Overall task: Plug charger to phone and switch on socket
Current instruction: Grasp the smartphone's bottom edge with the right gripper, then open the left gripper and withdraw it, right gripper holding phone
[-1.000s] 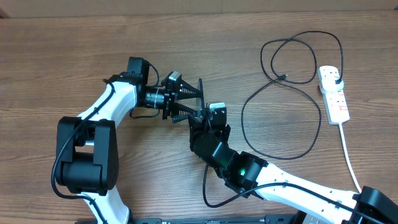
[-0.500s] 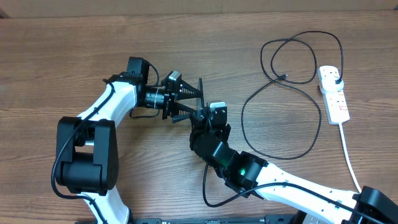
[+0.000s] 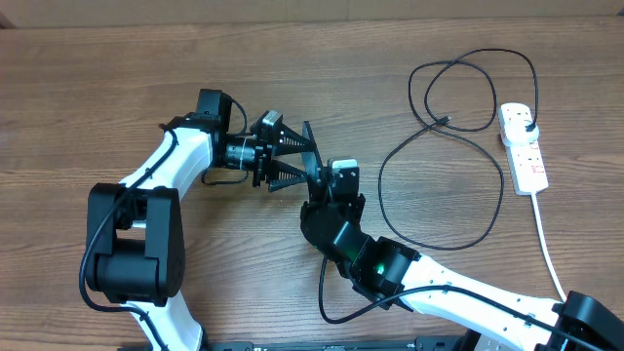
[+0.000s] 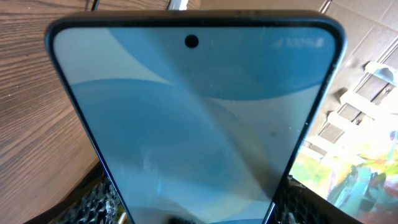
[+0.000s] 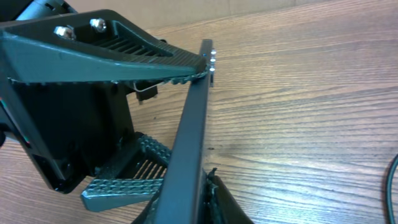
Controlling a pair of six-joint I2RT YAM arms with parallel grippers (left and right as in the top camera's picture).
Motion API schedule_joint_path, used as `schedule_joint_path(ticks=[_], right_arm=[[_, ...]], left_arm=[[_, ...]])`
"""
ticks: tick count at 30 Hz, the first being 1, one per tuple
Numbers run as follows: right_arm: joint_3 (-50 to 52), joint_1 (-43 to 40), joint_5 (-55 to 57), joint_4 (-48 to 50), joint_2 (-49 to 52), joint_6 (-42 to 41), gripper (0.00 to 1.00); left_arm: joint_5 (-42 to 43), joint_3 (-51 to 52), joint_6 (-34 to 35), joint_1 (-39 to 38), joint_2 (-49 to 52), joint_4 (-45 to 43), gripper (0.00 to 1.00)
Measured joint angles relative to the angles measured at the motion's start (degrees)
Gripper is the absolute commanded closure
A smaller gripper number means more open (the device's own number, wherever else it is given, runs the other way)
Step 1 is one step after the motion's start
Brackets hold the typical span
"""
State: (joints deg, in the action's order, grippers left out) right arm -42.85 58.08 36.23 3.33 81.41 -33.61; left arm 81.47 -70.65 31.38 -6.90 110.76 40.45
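- Between the two grippers, above the middle of the table [image 3: 97, 88], we find the phone [image 4: 193, 124] held clear of the wood. From overhead it shows only as a thin dark edge, so it stands on its side rather than lying flat.
- Its screen faces the left wrist camera and glows in blue and pale bands, with a small round camera hole near the top edge.
- We see the left gripper [image 3: 300, 161] spread wide across the phone's width. In the right wrist view its ribbed fingers [image 5: 124, 53] press on the two long edges, one above and one below, so it holds the phone.
- We see the right gripper [image 3: 320, 187] at the phone's near end. Its fingers [image 5: 227, 202] are set narrow, one against each face of the slab, gripping it as far as we can tell.
- Well apart to the right, the charger [image 3: 378, 183] lies on the table in loose black loops, a smaller one above a larger one. Its connector tip rests free on the wood inside the upper loop.
- Further right we see the socket [image 3: 524, 148], a white strip lying flat near the table's right edge, with red marks on its face. The charger's cable runs toward its top end, where something sits plugged in, though we cannot make out that plug clearly.
- From the socket's lower end the thick white cord [image 3: 543, 234] trails down toward the front of the table.
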Motion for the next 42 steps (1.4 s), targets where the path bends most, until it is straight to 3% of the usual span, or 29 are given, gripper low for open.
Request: schedule_joint_path(ticks=[5, 17, 24, 32, 37, 42], right_arm=[[0.02, -0.26, 0.24, -0.02, 0.20, 0.24, 0.93], [0.02, -0.28, -1.11, 0.09, 0.20, -0.33, 0.93], [0.02, -0.31, -2.21, -1.70, -0.70, -0.76, 0.94], [0.02, -0.24, -3.23, -9.73, -8.79, -0.96, 0.96], [0.02, -0.24, -2.10, -14.82, -14.88, -3.15, 0.96], [0.02, -0.24, -0.70, -19.39, -19.67, -5.42, 0.96]], left_arm=[[-0.04, -0.02, 0.00, 0.26, 0.00, 0.02, 0.28], [-0.02, -0.02, -0.13, 0.24, 0.00, 0.00, 0.01], [0.37, -0.02, -0.20, 0.26, 0.00, 0.07, 0.00], [2.38, -0.07, -2.93, 2.60, 0.00, 0.46, 0.00], [1.97, -0.22, -7.15, 3.34, -1.46, 4.81, 0.00], [-3.52, -0.24, -11.04, 3.23, -10.12, 11.08, 0.00]])
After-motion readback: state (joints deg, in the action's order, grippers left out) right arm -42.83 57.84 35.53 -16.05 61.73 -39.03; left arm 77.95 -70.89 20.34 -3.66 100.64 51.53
